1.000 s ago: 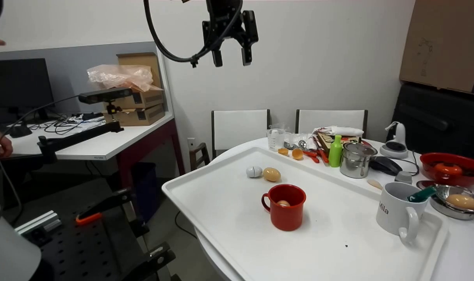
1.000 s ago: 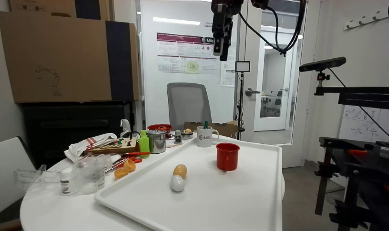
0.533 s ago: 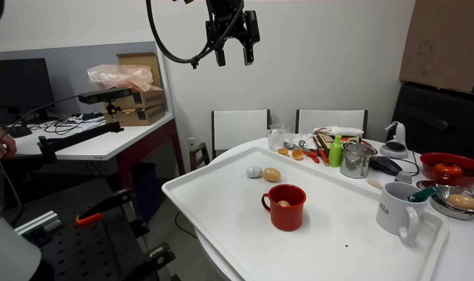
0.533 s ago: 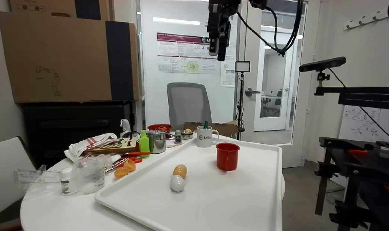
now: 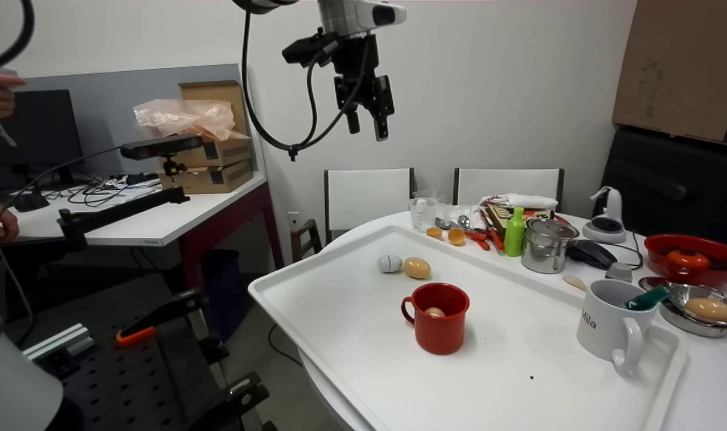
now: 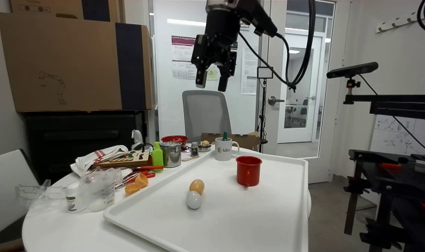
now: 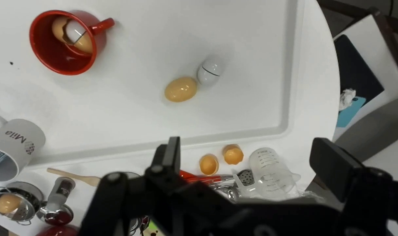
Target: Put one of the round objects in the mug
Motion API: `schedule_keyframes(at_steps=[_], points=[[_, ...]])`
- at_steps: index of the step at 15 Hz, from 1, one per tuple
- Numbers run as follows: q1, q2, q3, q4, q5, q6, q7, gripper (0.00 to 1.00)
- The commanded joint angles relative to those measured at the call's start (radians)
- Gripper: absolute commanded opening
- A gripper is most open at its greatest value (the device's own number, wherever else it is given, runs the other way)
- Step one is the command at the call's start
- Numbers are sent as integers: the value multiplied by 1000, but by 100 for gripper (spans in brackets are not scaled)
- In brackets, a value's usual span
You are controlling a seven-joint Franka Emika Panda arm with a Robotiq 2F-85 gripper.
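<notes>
Black and two-fingered, a robot's pincer hangs well above a broad white tray on a round white table, its jaws spread wide, gripping nothing and touching nothing; below, on the tray, a glossy tan egg-shaped object lies just beside a glossy white egg-shaped object ringed by a dark line; near the pair, a short, bright red cylindrical mug stands upright, and the wrist view shows tan and white egg-like pieces inside it, one with a jagged edge; if one of these is the round object meant, the placing appears done and little is left; if the tan egg-shaped object is wanted, grasp, carry and release all lie ahead, and the views do not settle which; well apart stands a taller white mug marked "Mila".
</notes>
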Motion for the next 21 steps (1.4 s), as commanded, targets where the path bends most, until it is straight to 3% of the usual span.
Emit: schedule_keyframes(at_steps=[1,4,6,7,15,21], points=[[48,176,-67,132,-197,73,260,100],[129,294,-203,249,-395,46,484,100],[150,341,-248,299,-402,-15,552,100],[121,276,-214,214,-360,41,463,100],[140,336,-242,280,-369,7,514,100],[134,409,-218,324,-239,11,583,100]])
